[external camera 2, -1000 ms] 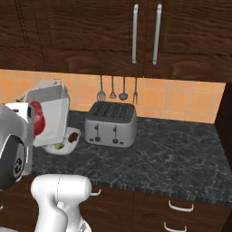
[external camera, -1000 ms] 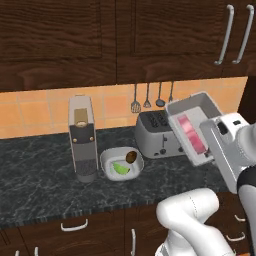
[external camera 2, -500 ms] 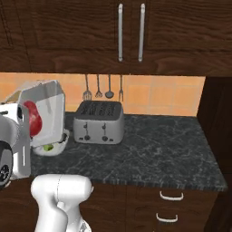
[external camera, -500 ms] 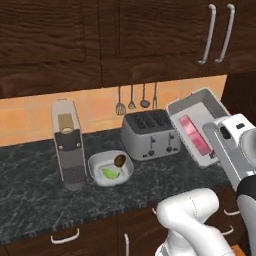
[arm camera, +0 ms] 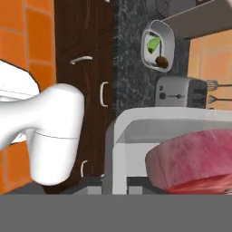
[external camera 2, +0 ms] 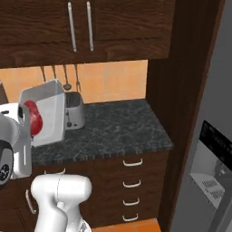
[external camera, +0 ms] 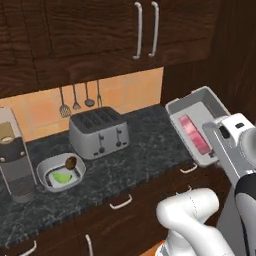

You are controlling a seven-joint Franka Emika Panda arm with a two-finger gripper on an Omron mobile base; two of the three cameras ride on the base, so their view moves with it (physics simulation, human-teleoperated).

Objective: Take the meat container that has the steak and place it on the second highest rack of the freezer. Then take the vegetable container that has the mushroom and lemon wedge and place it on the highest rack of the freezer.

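Note:
My gripper [external camera: 216, 150] is shut on the near rim of the meat container [external camera: 200, 120], a light-grey tray held tilted above the counter's right end. The red-pink steak [external camera: 194, 134] lies inside it. In the right base view the meat container [external camera 2: 45, 113] with the steak [external camera 2: 34, 123] hangs at the left, and the grey freezer [external camera 2: 213, 113] with its dark dispenser panel stands at the far right, door shut. The vegetable container [external camera: 60, 173] sits on the counter, holding the mushroom [external camera: 71, 162] and the green lemon wedge [external camera: 61, 177]. The hand view shows the steak [arm camera: 195, 158] close up.
A silver toaster [external camera: 98, 131] stands behind the vegetable container, and a tall coffee machine [external camera: 15, 160] is at the far left. Utensils [external camera: 80, 97] hang on the orange tiles. A dark wooden panel [external camera 2: 181, 90] separates the black counter [external camera 2: 118, 127] from the freezer.
The base has driven to the right, so the whole scene has slid left and the freezer has come into the right base view. The meat container stays in my gripper.

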